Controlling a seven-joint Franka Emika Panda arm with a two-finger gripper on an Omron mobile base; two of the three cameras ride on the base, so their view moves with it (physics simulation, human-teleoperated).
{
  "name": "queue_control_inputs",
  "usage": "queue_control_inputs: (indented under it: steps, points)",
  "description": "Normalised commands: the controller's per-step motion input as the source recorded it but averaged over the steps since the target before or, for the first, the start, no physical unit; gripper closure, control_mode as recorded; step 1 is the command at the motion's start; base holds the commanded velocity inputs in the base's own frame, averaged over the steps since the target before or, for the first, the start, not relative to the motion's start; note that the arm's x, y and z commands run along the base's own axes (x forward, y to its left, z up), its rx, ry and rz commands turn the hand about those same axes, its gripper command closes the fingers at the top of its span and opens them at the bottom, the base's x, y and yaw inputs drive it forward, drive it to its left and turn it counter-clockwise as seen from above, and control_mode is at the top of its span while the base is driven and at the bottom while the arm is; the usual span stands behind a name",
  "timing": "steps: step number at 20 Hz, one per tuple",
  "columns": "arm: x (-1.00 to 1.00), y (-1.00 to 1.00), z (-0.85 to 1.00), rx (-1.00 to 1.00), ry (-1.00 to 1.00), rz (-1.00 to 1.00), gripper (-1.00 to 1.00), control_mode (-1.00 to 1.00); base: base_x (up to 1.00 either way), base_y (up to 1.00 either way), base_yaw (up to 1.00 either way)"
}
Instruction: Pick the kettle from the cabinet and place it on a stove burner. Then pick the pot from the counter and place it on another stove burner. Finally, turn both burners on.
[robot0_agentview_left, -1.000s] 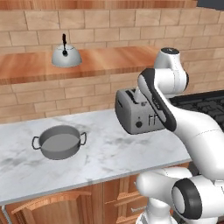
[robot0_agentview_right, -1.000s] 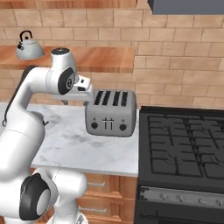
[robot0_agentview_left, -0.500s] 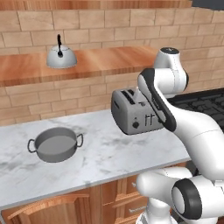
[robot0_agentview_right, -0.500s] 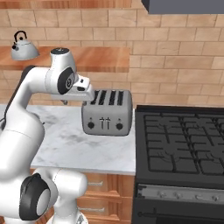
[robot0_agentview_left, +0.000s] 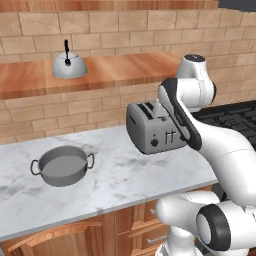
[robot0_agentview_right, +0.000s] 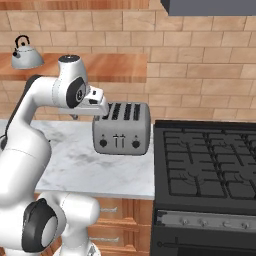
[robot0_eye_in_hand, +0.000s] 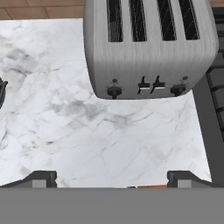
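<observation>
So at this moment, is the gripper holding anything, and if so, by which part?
Nothing is held. The gripper has its jaws wide apart over the bare counter, and the kettle sits on the cabinet.

Silver-grey kettle (robot0_agentview_left: 69, 66) with black handle on reddish-brown wood-grain cabinet (robot0_agentview_left: 115, 70). Dull-grey pot (robot0_agentview_left: 62, 165) on white desk (robot0_agentview_left: 120, 180) with grey veins. Brushed grey toaster (robot0_agentview_right: 122, 129), black knobs. Black stove burners (robot0_agentview_right: 210, 165). Tan brick wall (robot0_agentview_right: 200, 65).
</observation>
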Motion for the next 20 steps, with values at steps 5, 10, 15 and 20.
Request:
queue_control_inputs:
  steps: [5,10,15,20]
  points:
    - [0.0,0.0,0.0,0.0,0.0,0.0,-1.0,-1.0,0.0,0.0,0.0]
    - [0.0,0.0,0.0,0.0,0.0,0.0,-1.0,-1.0,0.0,0.0,0.0]
    - [0.0,0.09,0.02,0.0,0.0,0.0,-1.0,-1.0,0.0,0.0,0.0]
    - [0.04,0.48,0.19,-0.04,-0.01,-0.04,-1.0,-1.0,0.0,0.0,0.0]
